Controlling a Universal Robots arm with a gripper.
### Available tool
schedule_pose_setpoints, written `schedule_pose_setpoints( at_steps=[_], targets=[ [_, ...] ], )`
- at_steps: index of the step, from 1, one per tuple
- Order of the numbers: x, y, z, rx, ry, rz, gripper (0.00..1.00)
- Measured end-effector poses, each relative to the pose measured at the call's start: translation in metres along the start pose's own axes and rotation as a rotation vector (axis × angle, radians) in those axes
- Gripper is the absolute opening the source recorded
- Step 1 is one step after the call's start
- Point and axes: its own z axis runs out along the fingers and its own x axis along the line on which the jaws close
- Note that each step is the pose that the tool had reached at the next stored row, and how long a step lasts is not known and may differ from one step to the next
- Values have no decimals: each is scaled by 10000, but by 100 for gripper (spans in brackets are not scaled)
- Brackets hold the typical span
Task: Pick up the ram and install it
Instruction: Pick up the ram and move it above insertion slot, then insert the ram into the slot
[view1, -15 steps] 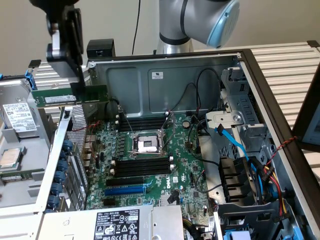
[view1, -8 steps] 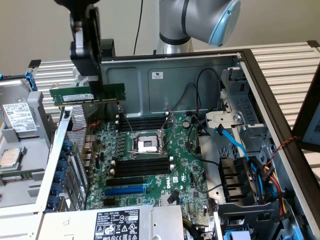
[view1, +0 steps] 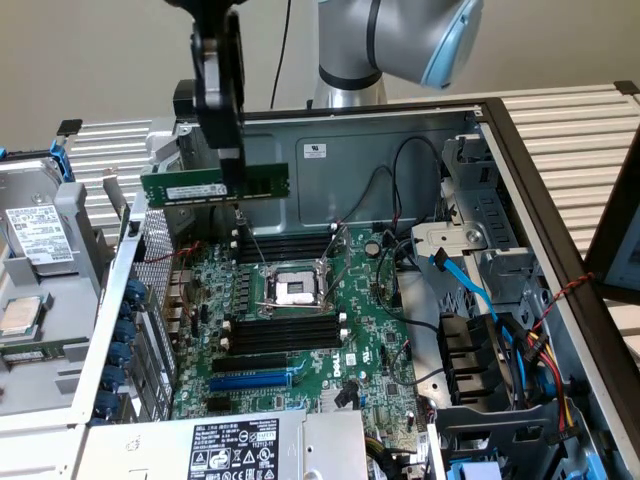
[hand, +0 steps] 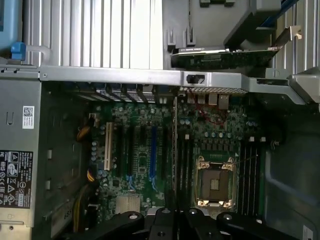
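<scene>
The hand (view1: 232, 172) clamps the ram (view1: 195, 186) near its middle, holding it level above the motherboard (view1: 300, 330).

The gripper (view1: 231, 160) is covering the middle of the ram (view1: 185, 186), the picture's top edge is chopping off the arm (view1: 400, 40), and the white sticker (view1: 235, 448) print is reading way too tiny.

The ram (view1: 215, 184) is green with a white label strip; the gripper (view1: 232, 165) is black. The motherboard (view1: 370, 340) is green too, with black memory slots (view1: 285, 332) and one blue expansion slot (view1: 250, 380). The case (view1: 340, 185) is grey. A flat cable (view1: 465, 285) on the exterior view's right is bright blue; a twisted wire (view1: 565, 292) there looks red and black.
</scene>
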Motion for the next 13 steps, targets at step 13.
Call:
schedule_pose_setpoints(
  at_steps=[13],
  targets=[
    [-2,-525,-12,-18,1,-2,12]
  ],
)
